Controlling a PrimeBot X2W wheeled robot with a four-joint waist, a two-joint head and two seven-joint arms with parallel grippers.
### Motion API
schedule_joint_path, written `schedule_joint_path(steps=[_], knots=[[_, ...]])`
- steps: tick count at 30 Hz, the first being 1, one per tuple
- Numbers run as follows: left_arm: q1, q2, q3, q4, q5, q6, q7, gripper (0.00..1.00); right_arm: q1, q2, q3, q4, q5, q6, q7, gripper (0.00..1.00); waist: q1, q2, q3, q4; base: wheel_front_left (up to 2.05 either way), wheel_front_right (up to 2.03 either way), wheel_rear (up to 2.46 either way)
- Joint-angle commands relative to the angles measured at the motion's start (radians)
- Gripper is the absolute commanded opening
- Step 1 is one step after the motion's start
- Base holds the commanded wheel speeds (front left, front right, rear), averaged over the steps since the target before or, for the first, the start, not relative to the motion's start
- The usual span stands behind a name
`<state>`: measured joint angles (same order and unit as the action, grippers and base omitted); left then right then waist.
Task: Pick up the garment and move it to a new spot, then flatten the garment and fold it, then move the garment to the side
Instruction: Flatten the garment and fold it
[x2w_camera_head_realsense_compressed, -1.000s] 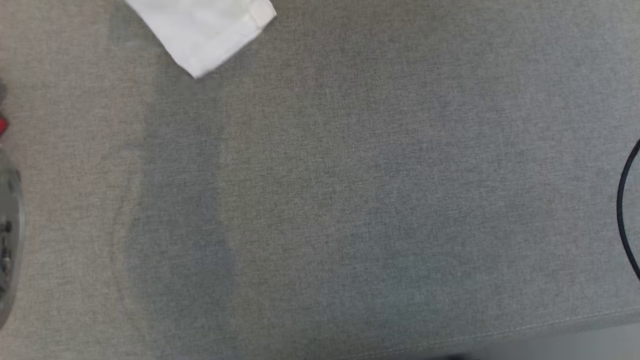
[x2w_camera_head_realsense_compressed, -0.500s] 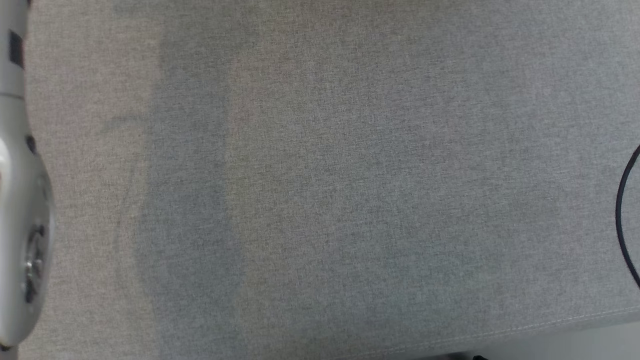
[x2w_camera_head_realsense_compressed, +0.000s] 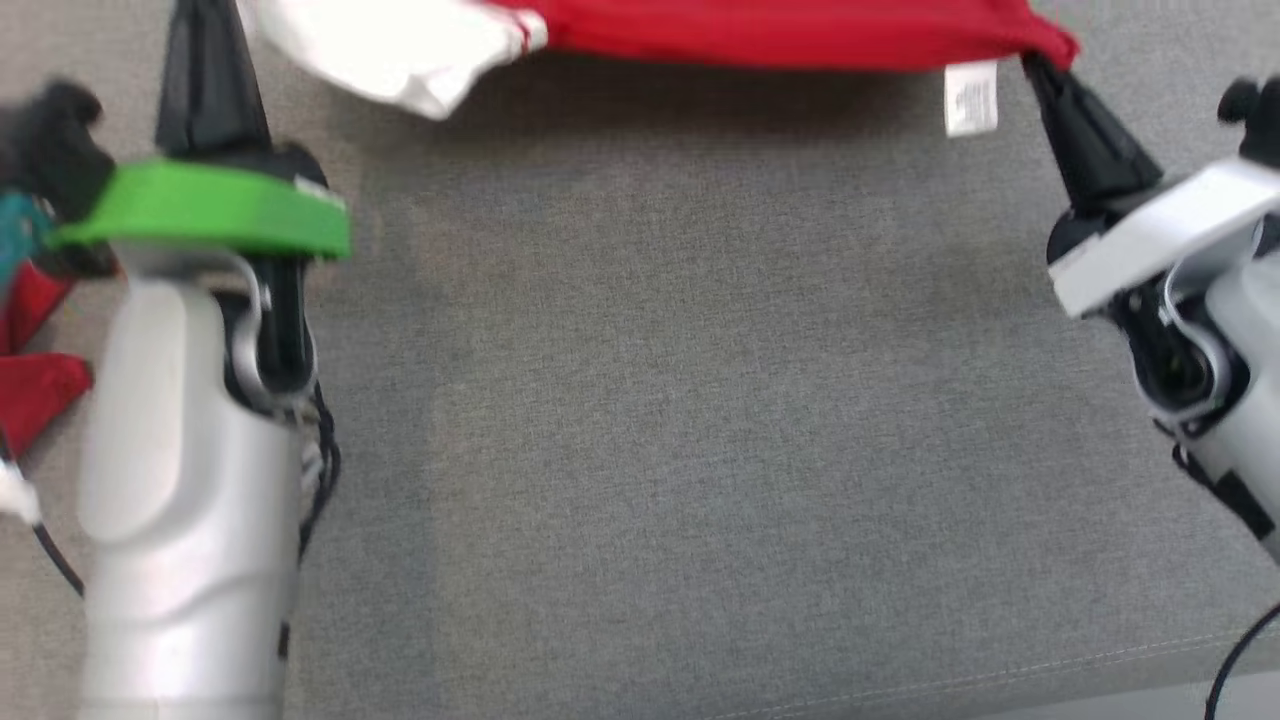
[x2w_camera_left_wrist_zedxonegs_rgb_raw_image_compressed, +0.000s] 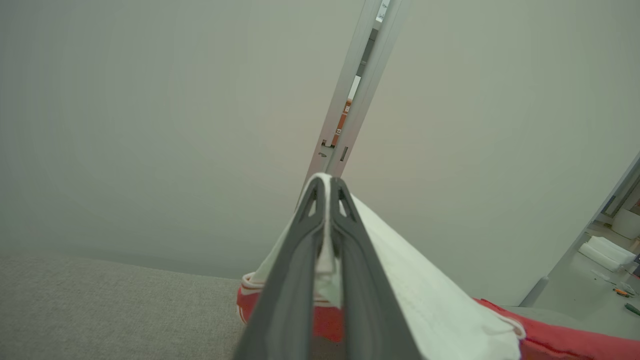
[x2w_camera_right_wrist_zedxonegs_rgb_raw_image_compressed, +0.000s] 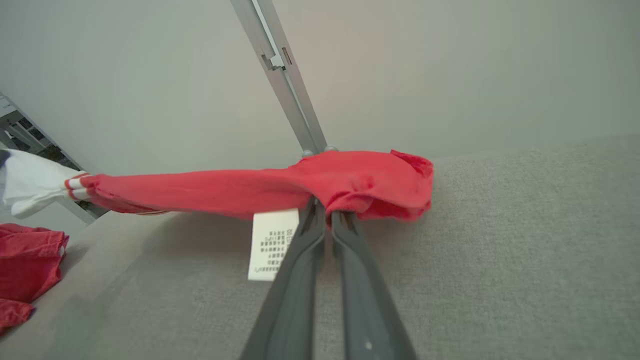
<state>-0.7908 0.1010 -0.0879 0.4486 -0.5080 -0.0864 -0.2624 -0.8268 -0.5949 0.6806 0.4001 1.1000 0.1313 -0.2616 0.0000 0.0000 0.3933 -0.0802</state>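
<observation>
Moved: both arms have come into your head view, where a moment ago there was one pale forearm at the left edge and bare grey cloth. The garment has come in with them, strung along the top.
Left gripper (x2w_camera_head_realsense_compressed: 205, 55): clamped on the white sleeve (x2w_camera_head_realsense_compressed: 400, 50). In your left wrist view the white cloth is pinched right up between the two dark fingers.
Right gripper (x2w_camera_head_realsense_compressed: 1035, 65): clenched on the red end of the garment (x2w_camera_head_realsense_compressed: 780, 35), with a bunch of red cloth folded over its fingertips.
Garment: it hangs between the two grippers, pulled fairly straight and clear of the surface, with a shadow lying under it.
Care label (x2w_camera_head_realsense_compressed: 970, 95): it dangles from the red edge just beside the right gripper.
Grey surface (x2w_camera_head_realsense_compressed: 650, 400): the stretch between and in front of your arms is bare.
Red cloth (x2w_camera_head_realsense_compressed: 35, 390): a separate heap at the far left, behind your left forearm and well apart from the held garment.
Meaning: the pick-up looks done and you are probably mid-carry. Laying it down and flattening it is the next step.
Watch: the right grip holds a bunched edge rather than a clean corner, so the garment may land twisted. Keep it pulled straight as you lower it.
</observation>
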Motion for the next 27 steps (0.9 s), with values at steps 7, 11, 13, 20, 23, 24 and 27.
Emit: schedule_joint_path(steps=[7, 11, 13, 20, 23, 24, 27], knots=[[0.446, -0.030, 0.002, -0.200, -0.020, 0.047, -0.003, 0.00, 0.342, 0.007, -0.098, -0.102, -0.067, -0.001, -0.005, 0.00, 0.0000, 0.0000, -0.125, 0.015, 0.00, 0.00, 0.00], [0.626, -0.038, -0.001, -0.257, -0.031, 0.078, -0.003, 0.00, 0.482, 0.000, -0.121, -0.128, -0.112, -0.001, -0.005, 0.00, 0.0000, 0.0000, -0.165, 0.018, 0.00, 0.00, 0.00], [0.699, -0.041, -0.014, -0.282, -0.041, 0.089, -0.003, 0.00, 0.540, -0.007, -0.134, -0.138, -0.139, -0.001, -0.005, 0.00, 0.0000, 0.0000, -0.183, 0.019, 0.00, 0.00, 0.00], [0.872, -0.047, -0.064, -0.339, -0.085, 0.121, 0.000, 0.00, 0.719, -0.032, -0.182, -0.147, -0.201, -0.001, -0.005, 0.00, 0.0000, 0.0000, -0.245, 0.028, 0.00, 0.00, 0.00], [0.905, -0.048, -0.093, -0.342, -0.084, 0.125, 0.003, 0.00, 0.771, -0.036, -0.195, -0.147, -0.221, -0.001, -0.005, 0.00, 0.0000, 0.0000, -0.256, 0.028, 0.00, 0.00, 0.00], [0.912, -0.048, -0.098, -0.343, -0.081, 0.128, 0.003, 0.00, 0.787, -0.034, -0.199, -0.147, -0.223, -0.001, -0.005, 0.00, 0.0000, 0.0000, -0.258, 0.027, 0.00, 0.00, 0.00], [0.926, -0.048, -0.108, -0.351, -0.091, 0.134, 0.002, 0.00, 0.818, -0.029, -0.220, -0.145, -0.223, -0.001, 0.001, 0.00, 0.0000, 0.0000, -0.266, 0.025, 0.00, 0.00, 0.00]])
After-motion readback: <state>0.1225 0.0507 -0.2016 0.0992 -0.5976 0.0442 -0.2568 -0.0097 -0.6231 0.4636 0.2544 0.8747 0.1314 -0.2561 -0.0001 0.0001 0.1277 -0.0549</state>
